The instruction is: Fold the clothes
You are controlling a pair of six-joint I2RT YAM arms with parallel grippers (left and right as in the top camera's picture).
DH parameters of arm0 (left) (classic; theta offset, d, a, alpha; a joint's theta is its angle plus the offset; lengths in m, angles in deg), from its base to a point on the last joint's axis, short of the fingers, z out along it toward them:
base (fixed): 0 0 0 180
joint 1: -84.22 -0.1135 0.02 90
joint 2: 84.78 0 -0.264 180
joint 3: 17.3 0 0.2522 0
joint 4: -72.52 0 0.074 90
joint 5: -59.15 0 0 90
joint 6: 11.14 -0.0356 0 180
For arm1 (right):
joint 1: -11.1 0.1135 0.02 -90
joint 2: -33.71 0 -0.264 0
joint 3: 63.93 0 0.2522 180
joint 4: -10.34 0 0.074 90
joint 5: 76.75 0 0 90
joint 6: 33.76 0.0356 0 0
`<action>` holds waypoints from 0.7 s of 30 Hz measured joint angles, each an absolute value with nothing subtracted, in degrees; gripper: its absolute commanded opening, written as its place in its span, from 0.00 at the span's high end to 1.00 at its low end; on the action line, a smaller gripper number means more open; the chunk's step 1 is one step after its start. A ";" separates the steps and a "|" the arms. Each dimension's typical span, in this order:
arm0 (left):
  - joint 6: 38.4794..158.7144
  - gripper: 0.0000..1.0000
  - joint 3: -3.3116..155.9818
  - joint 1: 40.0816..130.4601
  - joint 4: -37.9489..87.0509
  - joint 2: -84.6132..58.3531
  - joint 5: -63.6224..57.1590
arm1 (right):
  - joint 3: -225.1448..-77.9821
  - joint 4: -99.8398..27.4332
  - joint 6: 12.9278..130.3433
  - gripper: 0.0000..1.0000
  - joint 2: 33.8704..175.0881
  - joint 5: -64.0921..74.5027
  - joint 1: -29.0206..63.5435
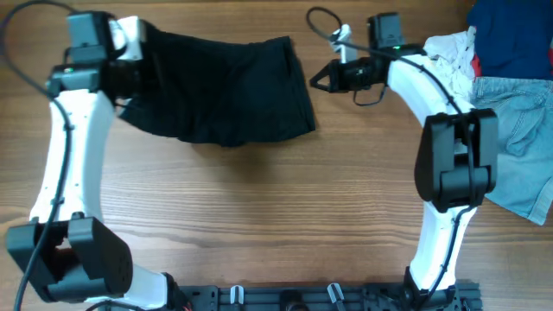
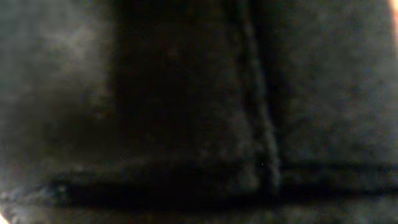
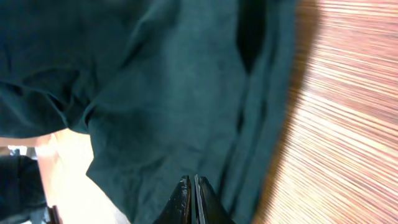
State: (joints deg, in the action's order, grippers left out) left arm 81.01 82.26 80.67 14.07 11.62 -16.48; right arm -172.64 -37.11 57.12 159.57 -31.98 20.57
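fingers (image 3: pixel 185 200) of my right gripper (image 1: pixel 321 80) are pressed together with nothing between them, just beside the right edge of the black garment (image 1: pixel 225 86). my left gripper (image 1: pixel 136 43) is closed too. its own camera shows only dark cloth, but from above the fabric draws up to it, so i judge it is pinching the garment's left edge. the garment lies spread on the table (image 1: pixel 259 216), toward the far side, left of centre, well apart from the denim shorts (image 1: pixel 518 147) on the right.

my worry: with only one side held, any pull from the left will drag the whole piece and bunch it rather than crease it. the right fingers, closed as they are, would only shove the hem into wrinkles. i also can't confirm how much cloth the left has, so a thin pinch could slip mid-fold.
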 measured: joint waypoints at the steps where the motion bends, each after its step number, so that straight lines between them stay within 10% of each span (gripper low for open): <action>1: 81.58 0.96 82.26 82.40 14.66 12.02 -16.72 | -172.64 -36.54 57.34 0.96 159.57 -31.55 21.34; 16: 92.82 0.92 82.26 97.00 29.48 22.42 -20.24 | -172.64 -31.25 61.23 0.96 159.57 -27.92 23.72; 17: 92.97 0.87 82.26 97.52 30.09 23.23 -20.37 | -172.64 -30.88 61.43 0.96 159.57 -28.60 23.17; 18: 93.25 0.62 82.26 98.13 31.01 24.34 -20.37 | -172.64 -30.60 61.63 0.96 159.55 -29.32 22.52; 19: 93.43 0.05 82.26 98.72 31.88 25.50 -20.37 | -172.64 -30.58 61.65 0.96 159.46 -29.91 21.82; 21: 93.76 0.00 82.26 99.86 33.89 27.49 -20.37 | -172.64 -30.64 61.71 0.96 159.00 -30.74 20.51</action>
